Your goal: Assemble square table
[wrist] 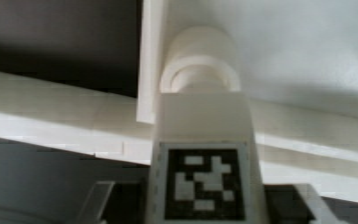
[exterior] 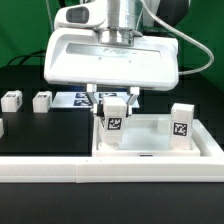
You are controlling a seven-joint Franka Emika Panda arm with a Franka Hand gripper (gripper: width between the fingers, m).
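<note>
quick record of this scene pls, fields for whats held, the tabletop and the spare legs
end effector: closed on a short white tagged block leg
held leg: upright, at the exterior view's left corner of the large white plastic square slab
seated: cannot tell
second white tagged leg: standing on the slab, exterior view's right
spare legs: three white tagged blocks on the black table, exterior view's left

The pincer [exterior: 114, 108] grips a tagged leg [exterior: 113, 126] upright over the square tabletop [exterior: 150, 141].
</note>
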